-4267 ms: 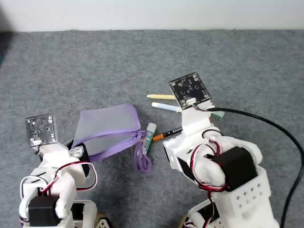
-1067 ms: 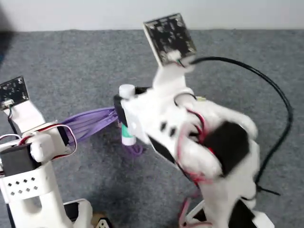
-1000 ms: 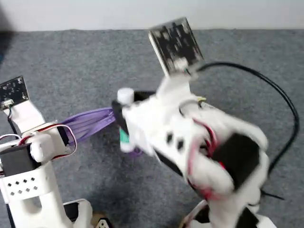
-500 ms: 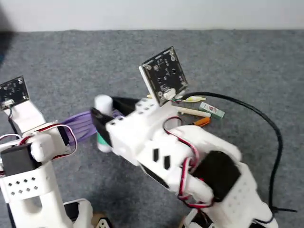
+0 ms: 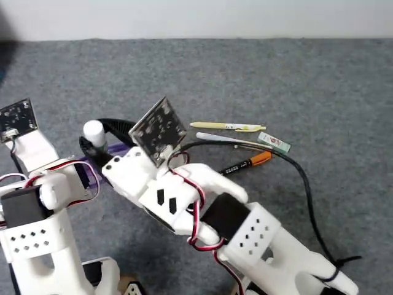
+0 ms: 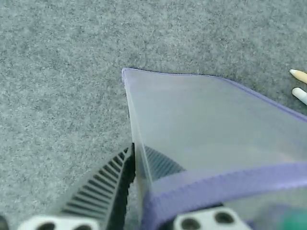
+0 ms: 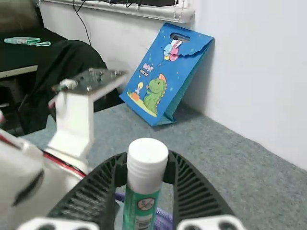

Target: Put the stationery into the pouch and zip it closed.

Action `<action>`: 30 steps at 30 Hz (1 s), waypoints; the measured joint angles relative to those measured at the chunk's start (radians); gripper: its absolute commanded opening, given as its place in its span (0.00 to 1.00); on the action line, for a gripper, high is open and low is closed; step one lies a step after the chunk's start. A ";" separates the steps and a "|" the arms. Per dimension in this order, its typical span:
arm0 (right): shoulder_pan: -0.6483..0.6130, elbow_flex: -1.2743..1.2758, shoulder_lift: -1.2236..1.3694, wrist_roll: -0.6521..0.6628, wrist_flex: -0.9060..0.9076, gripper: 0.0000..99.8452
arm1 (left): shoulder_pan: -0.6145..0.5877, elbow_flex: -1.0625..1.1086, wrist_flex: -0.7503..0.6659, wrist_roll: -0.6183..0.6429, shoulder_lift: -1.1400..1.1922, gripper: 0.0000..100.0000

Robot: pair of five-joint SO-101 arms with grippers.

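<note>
A lavender see-through pouch (image 6: 206,124) is held up at one edge by my left gripper (image 6: 133,152), which is shut on it. Its purple zipper band (image 6: 225,188) runs along the open side, and a strip of the pouch (image 5: 92,176) shows under the right arm in the high view. My right gripper (image 7: 146,162) is shut on a glue stick (image 7: 143,187) with a white cap (image 5: 93,130) and green body, held upright over the pouch beside the left arm. A yellow pen (image 5: 226,126), a white pen (image 5: 224,139), an orange marker (image 5: 247,163) and a small green piece (image 5: 274,142) lie on the grey mat.
The right arm (image 5: 202,209) stretches diagonally across the middle and covers most of the pouch. The left arm's base (image 5: 37,233) stands at the front left. A blue gift bag (image 7: 165,72) leans on the wall beyond the mat.
The right arm has swung left with the glue stick, from mid-table to above the pouch by the left arm. The pens on the right have come further into sight. The left arm has shifted a little and turned.
</note>
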 measured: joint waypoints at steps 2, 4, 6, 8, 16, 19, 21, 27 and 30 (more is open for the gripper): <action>-0.002 0.058 0.000 0.037 -0.043 0.01 | 0.000 0.000 0.000 0.000 0.000 0.01; -0.003 0.103 0.000 0.061 -0.081 0.03 | 0.000 0.000 0.000 0.000 0.000 0.01; -0.003 0.112 0.002 0.072 -0.094 0.08 | 0.000 0.000 0.000 0.000 0.000 0.01; -0.003 0.112 0.002 0.078 -0.095 0.14 | 0.000 0.000 0.000 0.000 0.000 0.01; -0.005 0.046 -0.003 0.040 0.091 0.12 | 0.000 0.000 0.000 0.000 0.000 0.01; 0.015 -0.048 -0.009 -0.048 0.216 0.12 | 0.000 0.000 0.000 0.000 0.000 0.01; 0.052 -0.104 -0.009 -0.135 0.328 0.12 | 0.000 0.000 0.000 0.000 0.000 0.01; 0.259 -0.255 0.005 -0.255 0.675 0.11 | 0.000 0.000 0.000 0.000 0.000 0.01; 0.381 -0.282 0.029 -0.256 0.793 0.12 | 0.000 0.000 0.000 0.000 0.000 0.01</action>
